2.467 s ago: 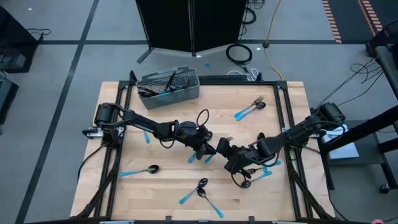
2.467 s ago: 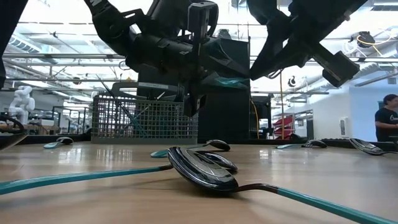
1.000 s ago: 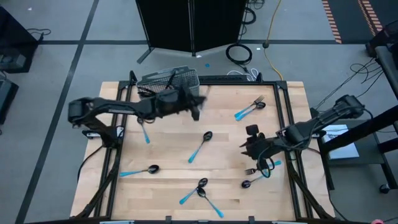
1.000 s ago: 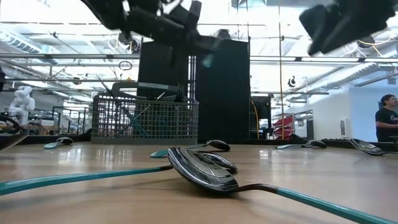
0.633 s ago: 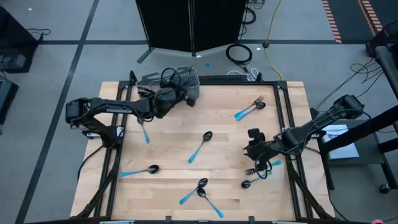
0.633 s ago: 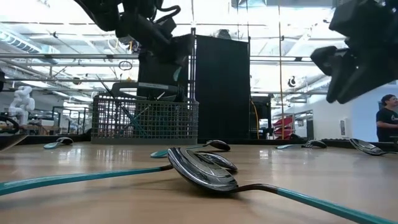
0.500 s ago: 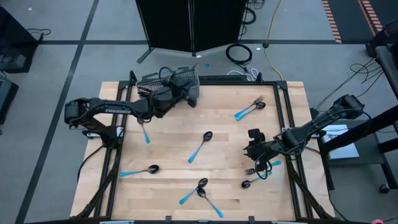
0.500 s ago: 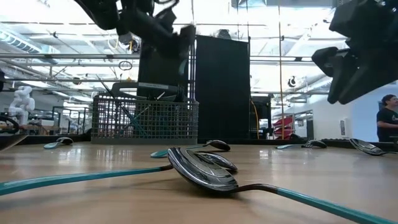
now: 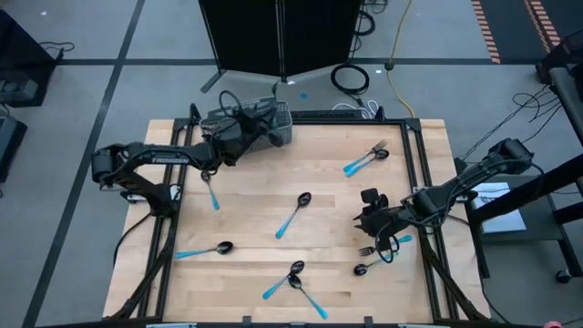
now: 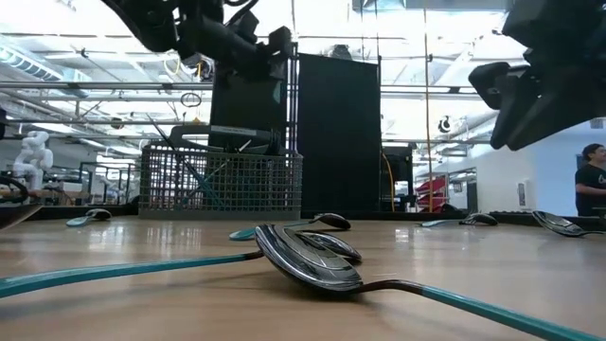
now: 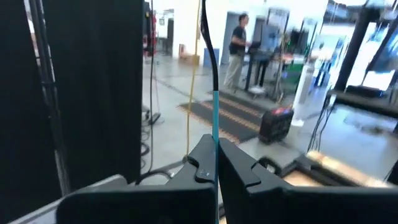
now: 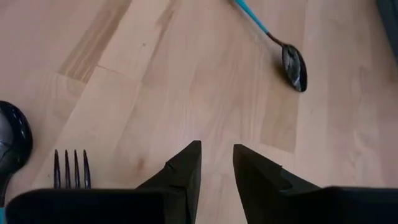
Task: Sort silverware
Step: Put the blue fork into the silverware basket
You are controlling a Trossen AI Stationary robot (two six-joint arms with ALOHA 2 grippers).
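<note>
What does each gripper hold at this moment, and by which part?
The left gripper pinches a utensil by its blue handle, above the basket. The right gripper holds nothing.

Two slim black jointed arms, looped black cables, blocky black hands, wedge-shaped matte fingers (image 12: 186,168)
</note>
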